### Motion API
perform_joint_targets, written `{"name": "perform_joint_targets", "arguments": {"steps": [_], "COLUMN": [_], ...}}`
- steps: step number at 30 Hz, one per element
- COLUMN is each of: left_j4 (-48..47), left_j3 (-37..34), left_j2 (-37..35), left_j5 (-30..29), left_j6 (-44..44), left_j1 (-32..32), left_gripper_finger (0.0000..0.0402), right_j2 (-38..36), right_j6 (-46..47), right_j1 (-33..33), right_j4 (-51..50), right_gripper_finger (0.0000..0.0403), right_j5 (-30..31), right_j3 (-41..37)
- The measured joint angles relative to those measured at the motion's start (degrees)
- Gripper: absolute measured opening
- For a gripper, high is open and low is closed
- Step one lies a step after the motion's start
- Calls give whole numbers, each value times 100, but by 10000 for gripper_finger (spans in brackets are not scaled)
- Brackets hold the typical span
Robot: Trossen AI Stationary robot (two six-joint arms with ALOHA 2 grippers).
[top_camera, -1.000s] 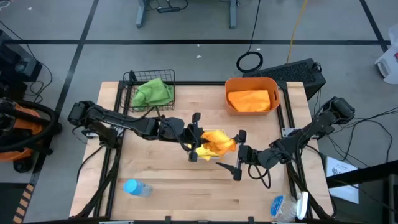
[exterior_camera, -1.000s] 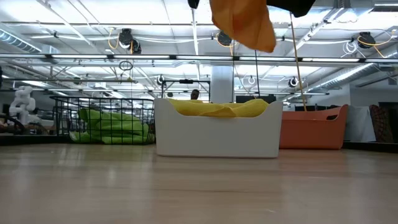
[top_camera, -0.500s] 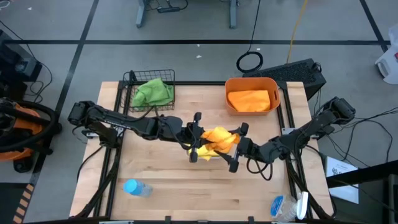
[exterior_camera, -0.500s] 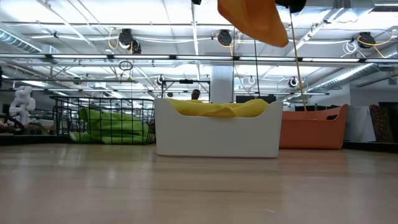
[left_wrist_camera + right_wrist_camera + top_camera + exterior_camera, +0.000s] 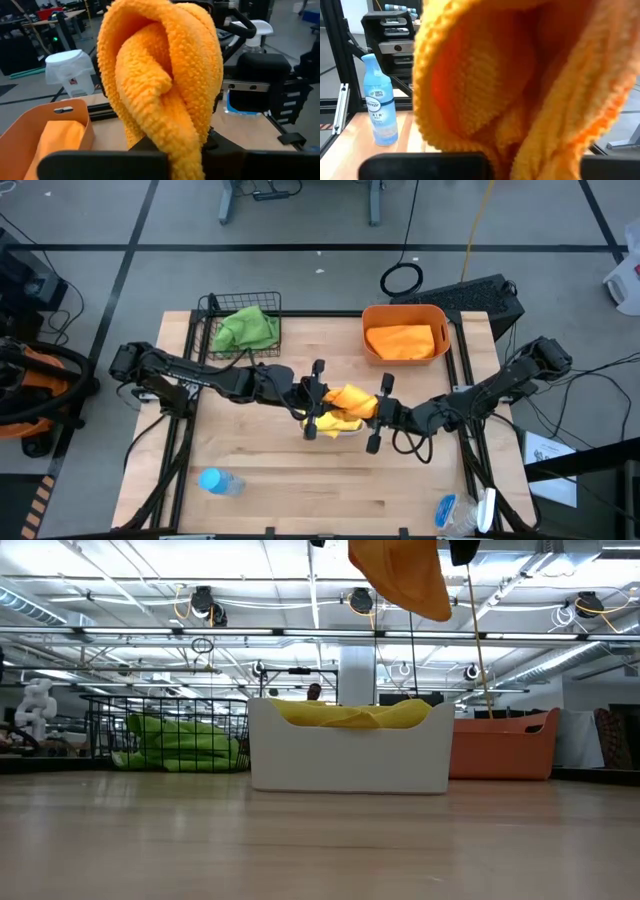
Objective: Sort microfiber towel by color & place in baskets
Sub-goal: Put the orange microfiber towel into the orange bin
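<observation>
An orange microfiber towel [image 5: 350,400] hangs bunched in the air over the middle of the table, between my two grippers. My left gripper [image 5: 318,408] is shut on its left side and my right gripper [image 5: 375,412] is shut on its right side. In the low view the towel [image 5: 400,575] hangs above the white tray [image 5: 350,760], which holds yellow towels [image 5: 345,715]. A green towel [image 5: 245,328] lies in the black wire basket [image 5: 212,308] at the far left. An orange towel [image 5: 402,340] lies in the orange tub [image 5: 372,315] at the far right. My left gripper pinches a bunched fold of the orange towel [image 5: 175,145] between its two fingers, coming level from the table's left. The towel is lifted clear of the table. My right gripper pinches the towel's opposite side [image 5: 505,145], coming level from the table's right. The cloth fills its wrist view and hides the fingertips.
A blue plastic bottle [image 5: 220,481] stands near the table's front left. A spray bottle [image 5: 447,510] stands at the front right corner. Bare wood lies along the near side of the table [image 5: 300,500].
My right gripper has moved toward the table's back, up to the orange towel, and has taken hold of its right side. The towel has stayed lifted in my left gripper and has swung a little.
</observation>
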Motion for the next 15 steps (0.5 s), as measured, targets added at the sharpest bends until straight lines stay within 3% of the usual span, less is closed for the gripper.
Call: {"name": "perform_joint_targets", "arguments": {"steps": [3,6,15], "left_j4": [-112,-383,-2210], "left_j3": [2,9,4], "left_j2": [0,-30,-100], "left_j5": [98,43,-1565], "left_j6": [58,136,-64], "left_j1": [0,2,153], "left_gripper_finger": [38,82,235], "right_j2": [0,-41,-593], "right_j6": [-23,-81,-19], "right_j1": [-58,-70,-203], "right_j4": [-36,-222,-1342], "right_gripper_finger": [24,17,8], "right_j5": [-36,-15,731], "right_j3": [0,-2,2]}}
